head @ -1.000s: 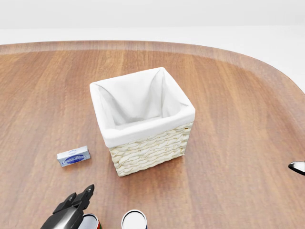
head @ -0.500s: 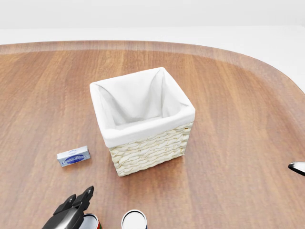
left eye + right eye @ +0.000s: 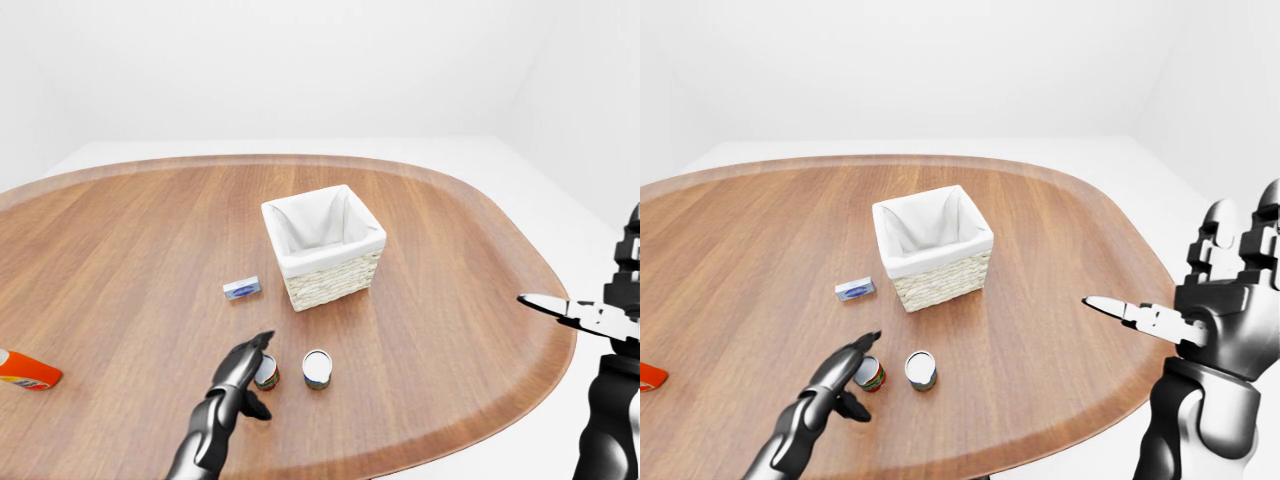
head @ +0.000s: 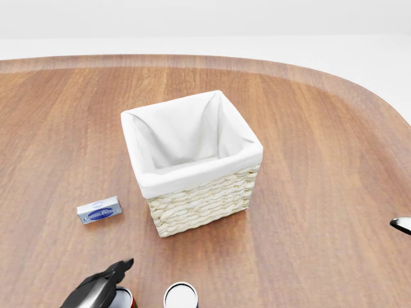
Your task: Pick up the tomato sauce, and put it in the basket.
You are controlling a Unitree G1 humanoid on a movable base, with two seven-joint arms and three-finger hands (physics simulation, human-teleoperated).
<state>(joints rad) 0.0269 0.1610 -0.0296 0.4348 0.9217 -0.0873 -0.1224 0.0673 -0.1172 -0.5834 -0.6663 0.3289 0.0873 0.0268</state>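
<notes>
The tomato sauce can (image 3: 267,375), small with a red label, stands upright on the wooden table at the bottom of the left-eye view. It is just left of a second can. My left hand (image 3: 248,362) lies over its left side with the fingers stretched out and open, touching or almost touching its top, not closed round it. The wicker basket (image 3: 333,279) with a white cloth liner stands empty above the cans, near the table's middle. My right hand (image 3: 1170,270) is open and empty, held up off the table's right edge.
A second can (image 3: 317,368) with a white lid stands right of the tomato sauce. A small blue-and-white box (image 3: 241,289) lies left of the basket. An orange packet (image 3: 25,370) lies at the far left. The oval table (image 3: 120,240) has a raised rim.
My left hand's fingers have dropped and drawn together over the tomato sauce can. The right hand has stayed almost still. The cans, basket and camera have not moved.
</notes>
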